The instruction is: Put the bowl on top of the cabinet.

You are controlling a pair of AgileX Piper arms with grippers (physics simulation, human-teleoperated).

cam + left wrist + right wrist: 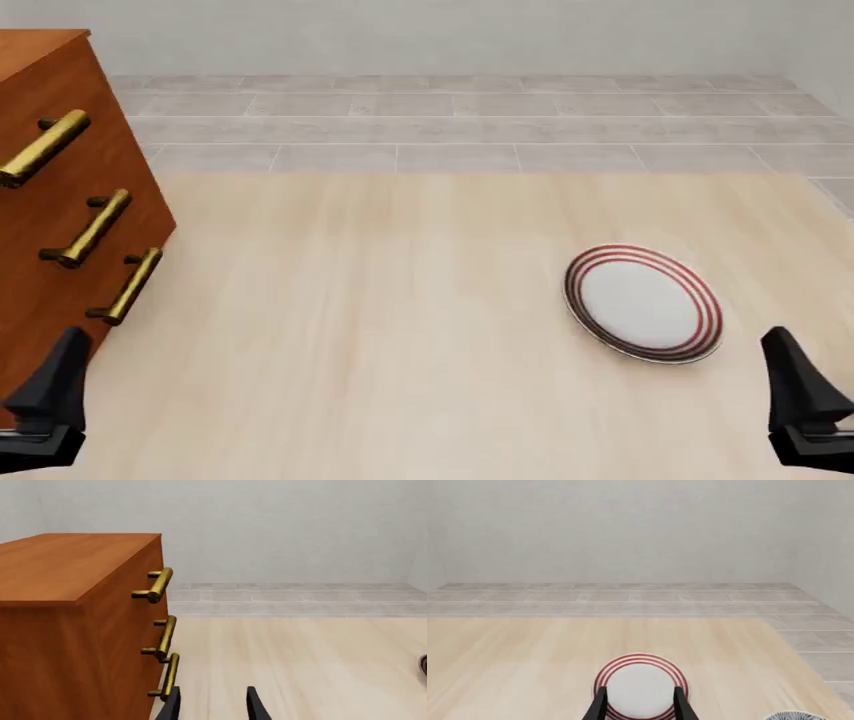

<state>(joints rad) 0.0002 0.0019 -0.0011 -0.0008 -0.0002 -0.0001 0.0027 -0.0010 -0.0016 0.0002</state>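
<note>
Only a sliver of the bowl (pixel 792 715) shows, a pale rim with blue-grey pattern at the edge of the right wrist view; the front view does not show it. The reddish-brown cabinet (pixel 54 200) with brass bar handles stands at the table's left. In the left wrist view the cabinet (pixel 67 630) fills one side, its flat top bare. My left gripper (pixel 212 707) is open and holds nothing, low beside the cabinet's front. The right gripper (pixel 640 706) is open too, with nothing in it, and is aimed over a plate. Both sit at the near edge, the left gripper (pixel 51 400) and the right gripper (pixel 801 400).
A flat white plate with red rings (pixel 643 302) lies right of centre on the pale wooden table (pixel 374 320), just ahead of the right gripper. The plate (pixel 640 682) also shows between that gripper's fingers. A grey tiled floor and wall lie beyond the table's far edge.
</note>
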